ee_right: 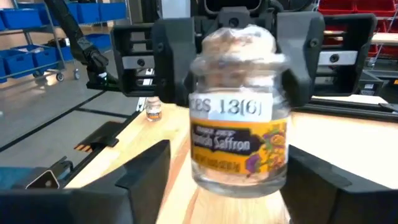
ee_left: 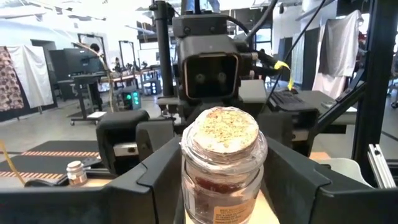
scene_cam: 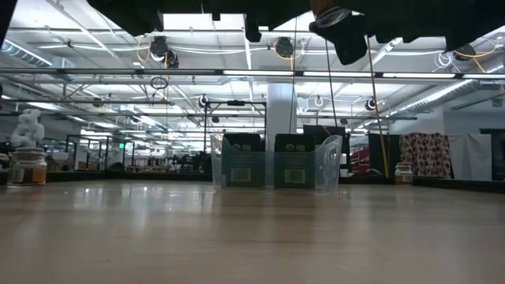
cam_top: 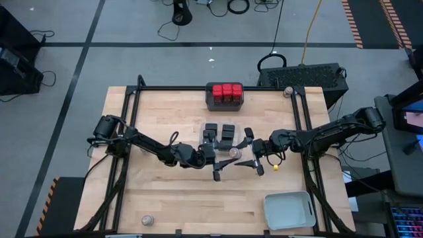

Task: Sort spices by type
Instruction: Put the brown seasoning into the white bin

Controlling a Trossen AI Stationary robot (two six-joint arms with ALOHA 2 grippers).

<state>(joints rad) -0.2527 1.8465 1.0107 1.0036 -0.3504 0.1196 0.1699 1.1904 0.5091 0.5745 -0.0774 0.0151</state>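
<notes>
A round clear jar [ee_left: 221,162] with a greyish top and a yellow saffron label [ee_right: 239,140] hangs upright above the table's middle [cam_top: 232,153]. My left gripper [ee_left: 221,193] comes from the left and is shut on it [cam_top: 225,157]. My right gripper [ee_right: 239,193] faces it from the right [cam_top: 246,151], open, with a finger on either side of the jar. Red-topped spices fill a dark tray [cam_top: 225,96] at the far edge. Black boxy ones stand in a clear tray [cam_top: 220,132]. My left gripper pinches the jar's glass body [ee_left: 186,180] below the lid, one finger on each side. The fingers reach in about level from the table's left. The jar stands upright in the hold, lifted well clear of the table.
One loose jar stands at the far right corner [cam_top: 288,91] and another at the near left edge [cam_top: 147,219]. A pale grey tray [cam_top: 289,210] lies at the near right. A small yellow tag is fixed to the right arm's cable. The black boxes in their clear tray [scene_cam: 272,162] show in the low view.
</notes>
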